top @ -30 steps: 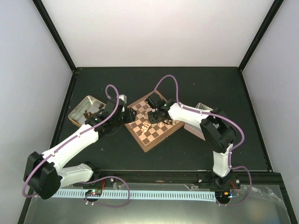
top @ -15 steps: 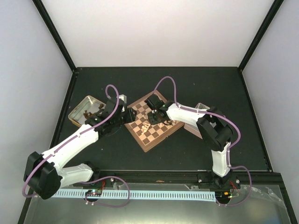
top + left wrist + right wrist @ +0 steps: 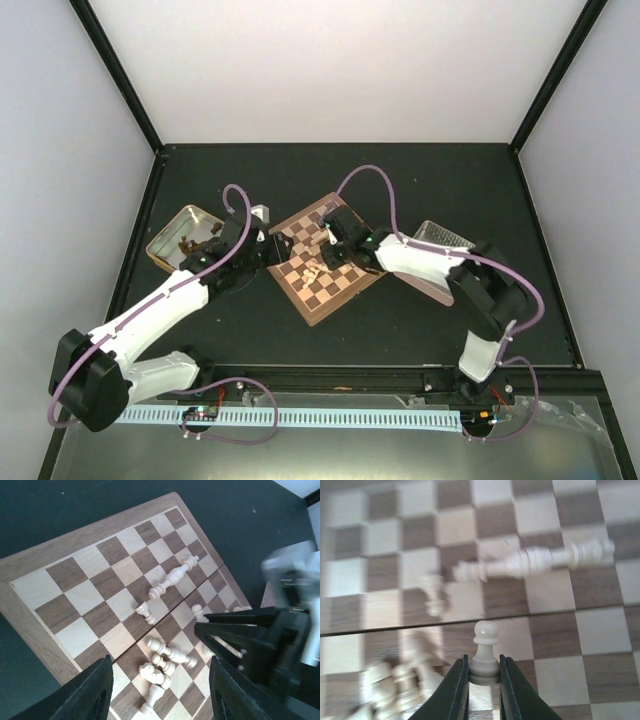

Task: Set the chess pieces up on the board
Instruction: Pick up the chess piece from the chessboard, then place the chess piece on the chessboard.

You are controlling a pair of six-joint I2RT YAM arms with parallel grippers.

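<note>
The board (image 3: 316, 312) lies angled at mid-table. Several cream chess pieces (image 3: 313, 270) lie toppled on it. In the left wrist view a heap of them (image 3: 162, 667) rests on the board (image 3: 100, 531) below my left gripper (image 3: 160, 700), which hangs open above them. A tall piece (image 3: 172, 577) and a pawn (image 3: 145, 612) lie apart from the heap. My right gripper (image 3: 484, 672) is shut on the base of an upright cream pawn (image 3: 485, 647), held just above the board (image 3: 605, 630). The tall piece (image 3: 535, 560) lies beyond it.
An open metal tin (image 3: 172, 240) with dark pieces sits left of the board, behind the left arm. A second tin (image 3: 440, 240) sits to the right, partly under the right arm. The right gripper's black fingers (image 3: 240, 635) fill the right side of the left wrist view.
My right gripper has closed on the pawn, and its arm has swung out to the right. The left gripper is open as before and stays in place.
</note>
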